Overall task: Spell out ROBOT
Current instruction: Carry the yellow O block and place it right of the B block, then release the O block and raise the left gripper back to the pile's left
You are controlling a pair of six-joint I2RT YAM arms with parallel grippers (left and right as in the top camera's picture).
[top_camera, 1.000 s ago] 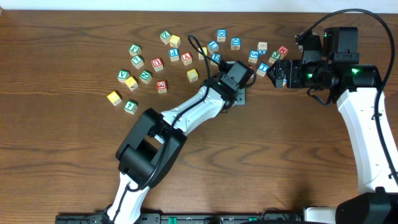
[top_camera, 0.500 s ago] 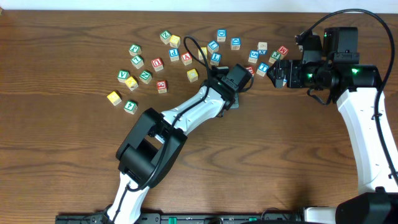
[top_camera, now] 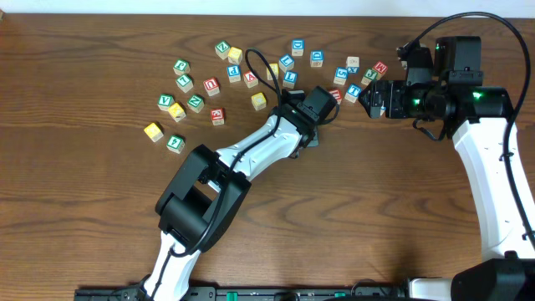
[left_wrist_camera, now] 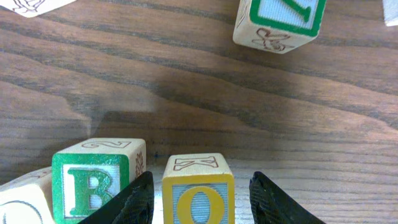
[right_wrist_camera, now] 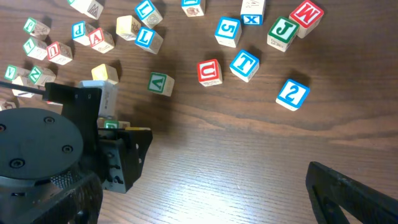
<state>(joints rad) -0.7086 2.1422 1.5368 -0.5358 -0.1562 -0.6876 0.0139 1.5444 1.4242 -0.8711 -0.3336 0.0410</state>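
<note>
Yellow O cube between the half-open left jaws, a gap either side; right jaws wide, empty.

B on green cube, O on yellow cube

**Left gripper opens off the O cube**

The left gripper has spread its jaws. Its fingers now stand clear of the O cube on both sides, with a thin strip of table showing in each gap. Seen from overhead, where the O cube is hidden under the wrist, the wrist has turned and drawn back slightly along its own arm since a second ago. The cable looping up from the wrist has swung a little to the left.
</note>
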